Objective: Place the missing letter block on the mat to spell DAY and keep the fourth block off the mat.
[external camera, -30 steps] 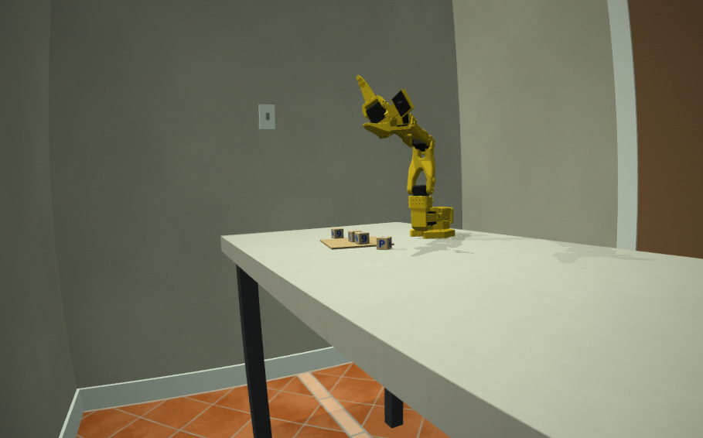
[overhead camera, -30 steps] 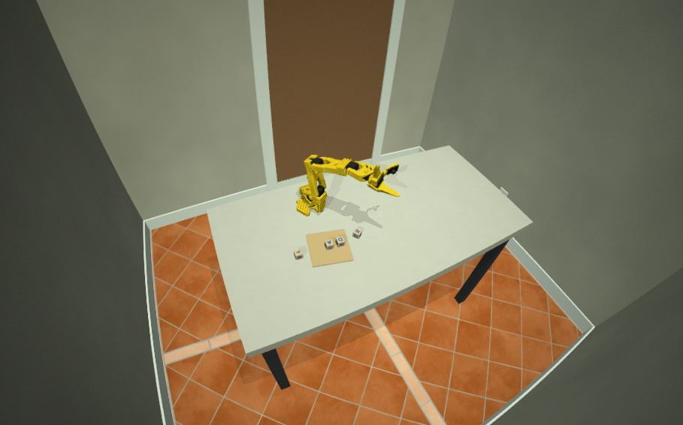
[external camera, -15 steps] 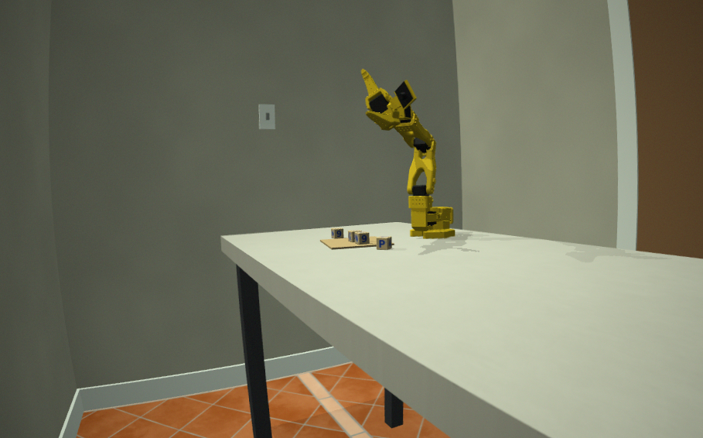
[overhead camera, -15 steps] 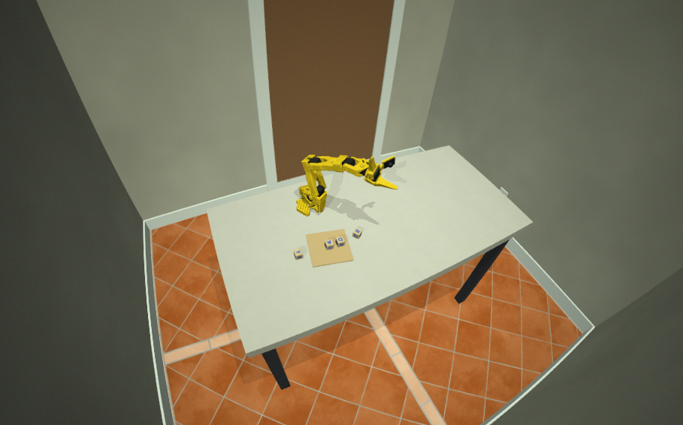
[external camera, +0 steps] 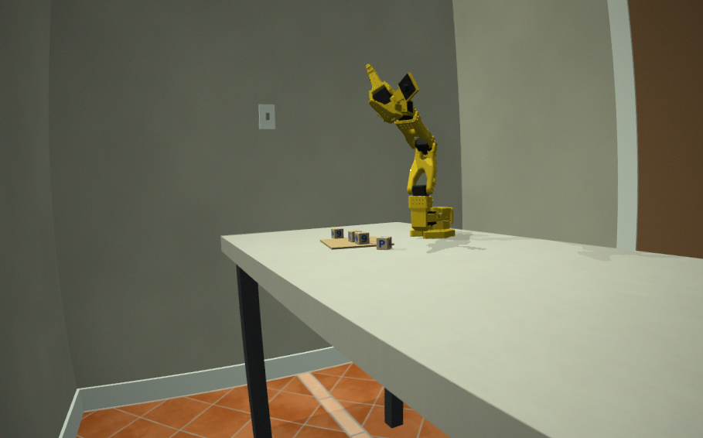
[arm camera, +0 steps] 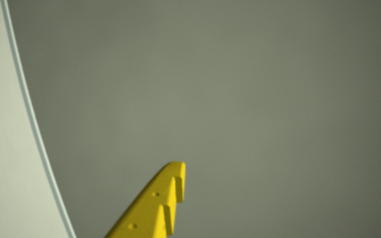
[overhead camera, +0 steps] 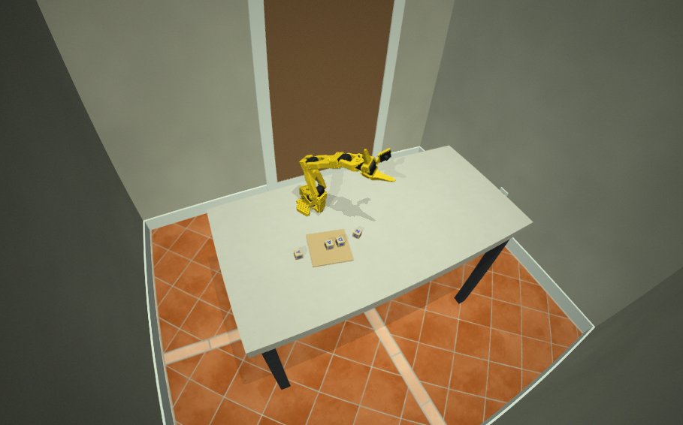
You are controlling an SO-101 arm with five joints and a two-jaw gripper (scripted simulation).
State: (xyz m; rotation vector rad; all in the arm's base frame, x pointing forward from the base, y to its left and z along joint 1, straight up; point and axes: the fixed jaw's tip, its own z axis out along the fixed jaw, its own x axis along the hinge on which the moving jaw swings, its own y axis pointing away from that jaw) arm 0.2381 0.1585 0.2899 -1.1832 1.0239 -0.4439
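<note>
Bring the raised, wide-open, empty end effector down toward the block lying off the mat, approaching squarely from above.
</note>
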